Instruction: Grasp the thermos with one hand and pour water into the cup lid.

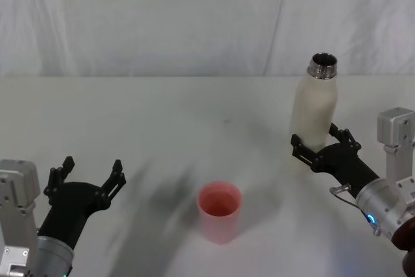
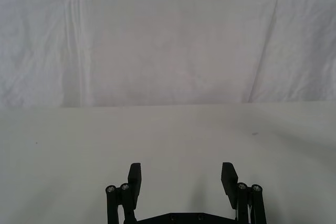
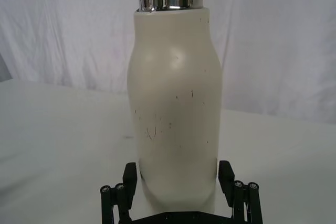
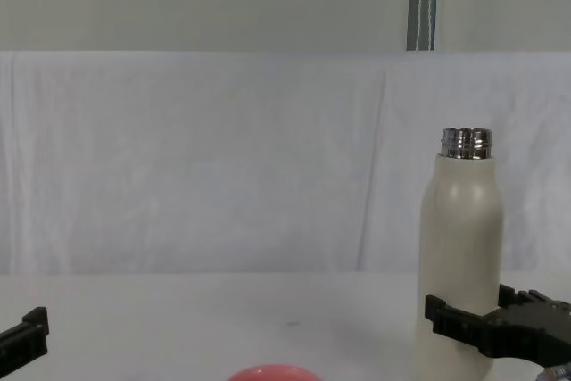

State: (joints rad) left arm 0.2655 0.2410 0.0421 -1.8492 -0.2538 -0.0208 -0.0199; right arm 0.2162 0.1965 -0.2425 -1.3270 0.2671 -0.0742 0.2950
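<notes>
The thermos is a tall cream-white bottle with an uncapped steel neck, standing upright at the right of the white table. My right gripper is open, one finger on each side of the thermos's lower body, very close to its walls; the right wrist view shows the thermos between the fingers. The pink cup lid stands mouth up near the table's front centre, well left of the thermos. My left gripper hovers open and empty at the front left, a good way from the cup lid.
A white cloth covers the table and hangs as a backdrop behind it. In the chest view the thermos rises at the right and the cup lid's rim peeks in at the bottom edge.
</notes>
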